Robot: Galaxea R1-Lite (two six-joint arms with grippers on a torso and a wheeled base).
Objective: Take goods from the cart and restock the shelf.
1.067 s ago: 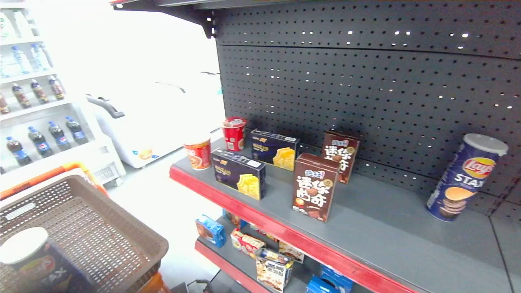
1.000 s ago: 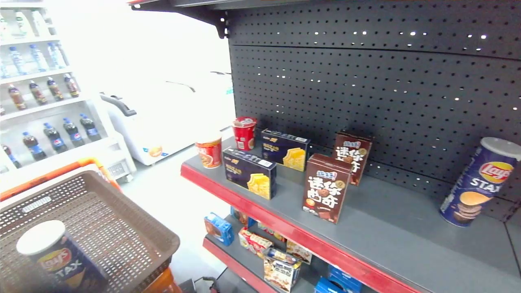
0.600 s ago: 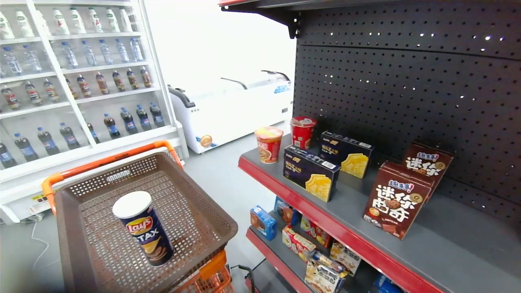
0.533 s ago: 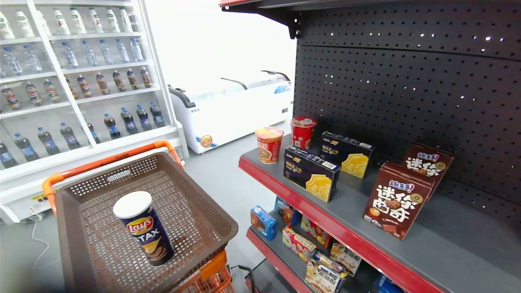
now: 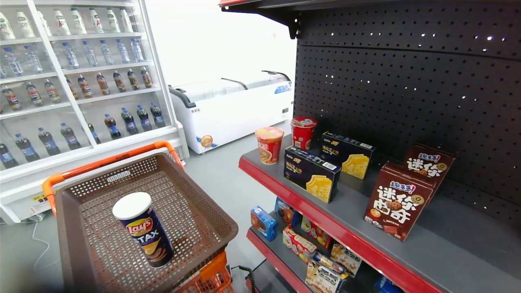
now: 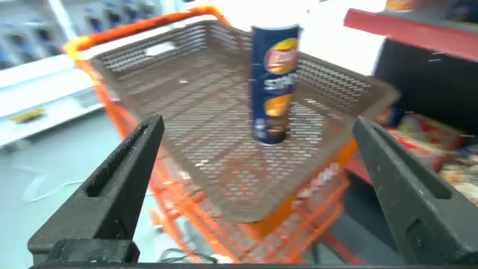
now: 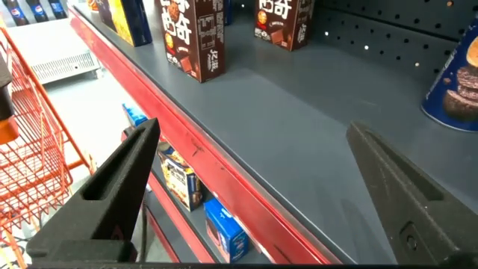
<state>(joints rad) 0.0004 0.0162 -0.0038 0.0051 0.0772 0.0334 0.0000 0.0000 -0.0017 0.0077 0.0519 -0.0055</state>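
A dark blue chip can (image 5: 142,230) with a white lid stands upright in the brown perforated cart basket (image 5: 203,211). My left gripper (image 6: 258,125) hangs open just short of the near side of the basket, with the chip can (image 6: 275,82) standing a little beyond its fingers. The grey shelf (image 5: 431,248) with a red front edge is to the right. My right gripper (image 7: 254,128) is open over the shelf's front edge (image 7: 224,172), holding nothing. A second chip can (image 7: 457,82) stands on the shelf by the pegboard.
The shelf carries two brown cookie boxes (image 5: 397,205), two dark blue boxes (image 5: 311,173) and two noodle cups (image 5: 269,144). The lower shelf (image 5: 301,244) holds small packs. The cart's orange handle (image 5: 106,160) faces a drinks fridge (image 5: 73,81) and a chest freezer (image 5: 232,106).
The head view has swung to the left, bringing the cart basket and its can fully into the picture. In the last half second nothing has visibly moved.
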